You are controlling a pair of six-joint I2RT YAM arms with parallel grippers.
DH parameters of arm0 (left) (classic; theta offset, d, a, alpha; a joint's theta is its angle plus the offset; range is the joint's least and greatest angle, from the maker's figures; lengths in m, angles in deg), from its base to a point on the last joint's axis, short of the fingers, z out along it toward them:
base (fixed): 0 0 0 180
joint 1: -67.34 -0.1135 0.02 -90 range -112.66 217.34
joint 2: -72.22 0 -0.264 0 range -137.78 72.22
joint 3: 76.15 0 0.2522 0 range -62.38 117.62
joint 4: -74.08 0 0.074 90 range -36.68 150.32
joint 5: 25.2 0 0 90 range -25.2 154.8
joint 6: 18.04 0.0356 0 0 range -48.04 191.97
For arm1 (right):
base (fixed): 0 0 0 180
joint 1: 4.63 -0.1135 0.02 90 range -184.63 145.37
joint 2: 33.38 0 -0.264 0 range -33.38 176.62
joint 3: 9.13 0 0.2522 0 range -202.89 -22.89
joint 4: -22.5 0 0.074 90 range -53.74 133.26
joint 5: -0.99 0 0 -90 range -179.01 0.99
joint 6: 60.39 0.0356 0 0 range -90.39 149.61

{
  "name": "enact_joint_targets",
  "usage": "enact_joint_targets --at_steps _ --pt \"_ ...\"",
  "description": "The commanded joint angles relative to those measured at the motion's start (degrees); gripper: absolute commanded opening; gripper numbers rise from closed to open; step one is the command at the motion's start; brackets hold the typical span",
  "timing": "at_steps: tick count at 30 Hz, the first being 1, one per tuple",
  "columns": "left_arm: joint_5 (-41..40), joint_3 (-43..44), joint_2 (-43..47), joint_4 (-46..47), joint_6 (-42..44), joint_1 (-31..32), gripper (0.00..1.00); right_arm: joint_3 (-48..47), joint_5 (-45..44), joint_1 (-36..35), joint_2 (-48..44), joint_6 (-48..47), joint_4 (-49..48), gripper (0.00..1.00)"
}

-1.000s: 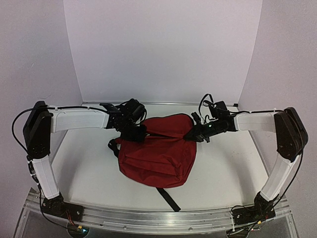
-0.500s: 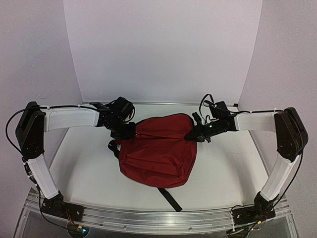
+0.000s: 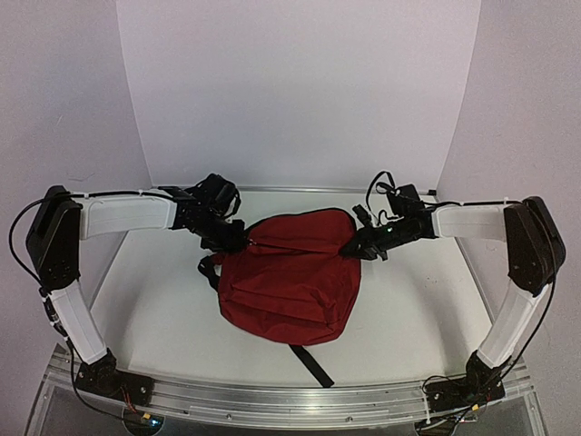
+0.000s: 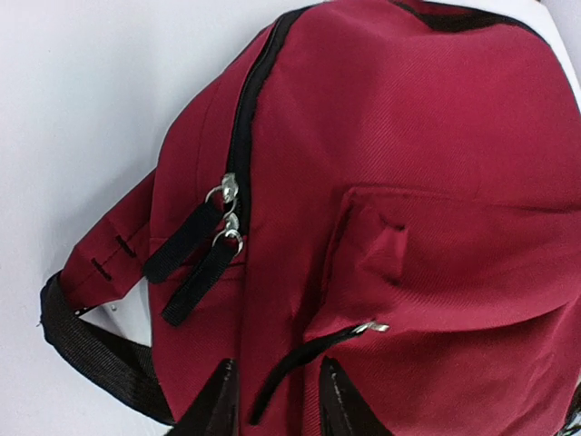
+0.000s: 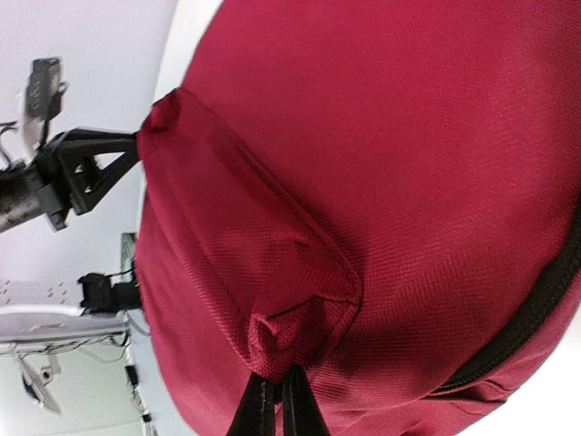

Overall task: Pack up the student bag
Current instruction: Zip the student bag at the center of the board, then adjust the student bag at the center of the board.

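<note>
The student bag [image 3: 286, 282] is a dark red backpack that lies flat in the middle of the table with its main zip closed. My left gripper [image 3: 236, 238] is at its upper left corner. In the left wrist view the gripper [image 4: 272, 409] is open, and the front pocket's black zip pull [image 4: 300, 363] lies loose between the jaws. Two main zip pulls [image 4: 195, 245] hang side by side. My right gripper [image 3: 350, 247] is at the bag's upper right corner. In the right wrist view the gripper [image 5: 277, 404] is shut and pinches a fold of the red fabric [image 5: 290, 336].
A black shoulder strap [image 3: 310, 363] trails from under the bag toward the front rail [image 3: 290, 400]. Another strap [image 4: 91, 341] loops out at the bag's left side. White walls enclose the white table [image 3: 154, 300] on three sides.
My left gripper has drawn back to the left, from over the bag's top to its upper left corner. The right gripper has kept its hold and place.
</note>
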Motion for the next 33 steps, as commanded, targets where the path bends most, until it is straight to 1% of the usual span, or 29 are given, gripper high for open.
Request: enact_joint_targets --at_steps 1,3,4,5,7,8,10,13,16,19,22,24,27,30,33 --pt "6.2 -6.8 9.6 6.0 -0.3 -0.7 0.57 -4.0 9.0 -0.1 -3.2 -1.2 1.9 0.23" --pt "6.9 -10.2 14.4 7.9 -2.1 -0.3 0.69 -6.2 8.1 0.5 -4.2 -4.1 3.6 0.44" --pt "7.1 -11.9 16.8 8.2 -3.0 0.0 0.73 -7.1 7.5 0.8 -4.5 -5.6 4.6 0.57" --pt "6.7 -13.2 18.5 8.0 -3.7 0.5 0.74 -8.6 5.3 1.1 -4.5 -7.1 5.3 0.68" --pt "6.1 -15.5 22.1 7.3 -5.5 2.0 0.77 -11.5 1.2 1.4 -4.0 -9.4 6.9 0.81" --pt "5.8 -16.5 23.3 6.9 -7.0 2.6 0.78 -13.6 -1.4 1.5 -3.2 -10.7 8.2 0.86" --pt "5.5 -19.8 25.6 7.3 -9.7 4.3 0.78 -19.5 -7.9 1.5 0.3 -13.1 12.0 0.91" --pt "4.9 -24.8 27.2 9.5 -14.3 7.5 0.79 -27.3 -16.7 1.6 5.7 -16.8 14.3 0.94" --pt "4.1 -28.8 27.2 11.9 -19.0 10.7 0.79 -33.3 -21.7 1.6 11.3 -18.8 14.8 0.95" --pt "4.5 -32.1 26.5 15.3 -22.8 12.7 0.77 -37.5 -22.8 1.6 16.6 -19.6 15.1 0.95" --pt "4.6 -33.5 24.8 17.8 -25.1 12.9 0.73 -39.0 -19.9 1.6 20.8 -18.9 15.3 0.91" --pt "3.9 -32.8 22.7 18.5 -25.3 12.9 0.70 -38.4 -17.2 1.6 22.8 -18.1 15.3 0.87" --pt "2.8 -30.6 17.8 19.4 -24.9 12.1 0.60 -35.5 -13.9 1.6 23.3 -18.0 15.6 0.78" --pt "6.4 -29.6 12.2 23.3 -25.3 7.8 0.48 -29.5 -11.4 1.6 20.4 -18.5 16.1 0.68" --pt "11.1 -29.4 8.5 28.1 -24.8 1.5 0.37 -21.6 -10.1 1.7 14.2 -19.8 16.5 0.64"
